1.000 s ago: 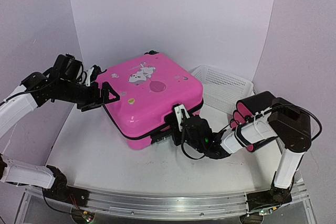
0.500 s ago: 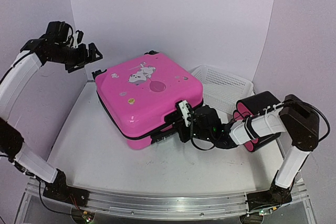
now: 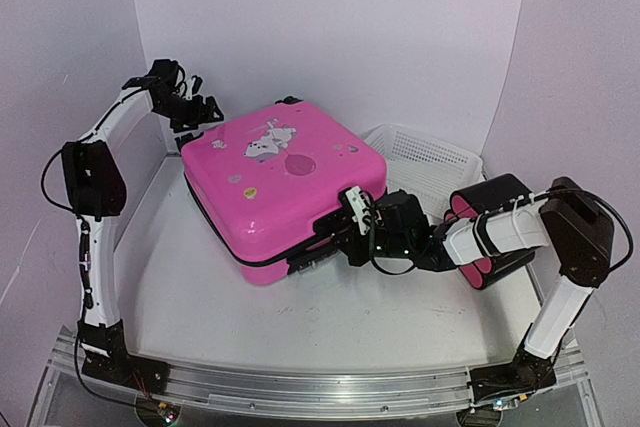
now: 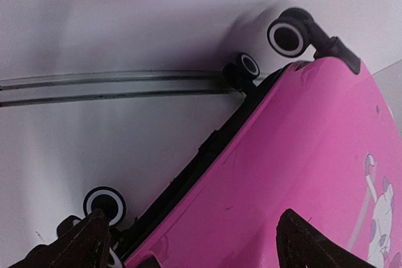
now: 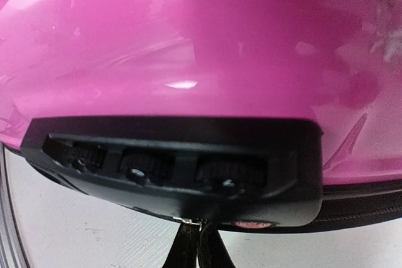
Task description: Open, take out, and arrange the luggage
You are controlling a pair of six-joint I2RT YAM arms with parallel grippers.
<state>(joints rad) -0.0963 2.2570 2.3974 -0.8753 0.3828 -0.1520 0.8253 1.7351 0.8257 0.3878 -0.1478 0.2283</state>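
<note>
The luggage (image 3: 285,182), a bright-pink hard-shell suitcase with a cartoon print, lies flat and zipped in the middle of the table. My left gripper (image 3: 195,112) hovers open over its far-left corner; its dark fingers (image 4: 85,243) flank the pink shell (image 4: 270,174) near the black wheels (image 4: 290,36). My right gripper (image 3: 340,232) is at the front-right edge, shut. Its fingertips (image 5: 201,249) meet just under the black lock block (image 5: 176,161), where a small metal tab (image 5: 188,220) shows. Whether that tab is pinched I cannot tell.
A white mesh basket (image 3: 430,162) stands at the back right, beside the suitcase. Black cases with pink ends (image 3: 490,217) lie under my right forearm. White walls close in on the left, the back and the right.
My left arm swung from the suitcase's left side to its far-left corner, still open. My right gripper stayed at the suitcase's front edge and shut.
</note>
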